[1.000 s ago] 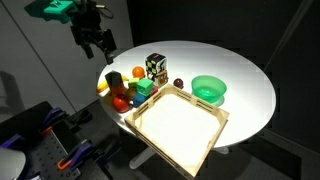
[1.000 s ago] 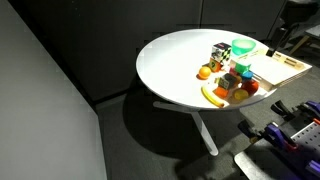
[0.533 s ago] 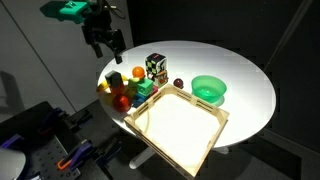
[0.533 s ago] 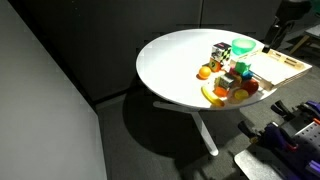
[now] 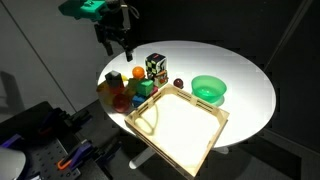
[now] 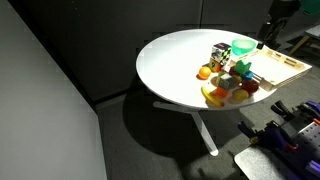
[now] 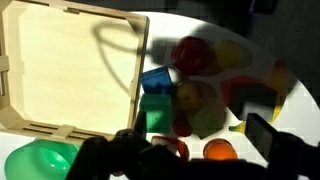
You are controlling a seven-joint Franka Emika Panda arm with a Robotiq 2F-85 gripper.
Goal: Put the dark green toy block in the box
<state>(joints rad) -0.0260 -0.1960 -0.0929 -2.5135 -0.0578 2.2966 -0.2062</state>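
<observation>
Jaws apart, empty, high above toy cluster. Dark green toy block (image 7: 157, 115) on counter (image 5: 240, 70), below jaws, slightly off midline toward box (image 7: 70, 70). Sits just beside box outer wall, next to blue block (image 7: 155, 79). Cube-like, no clear long axis. Likely need: descend, small shift boxward.
</observation>
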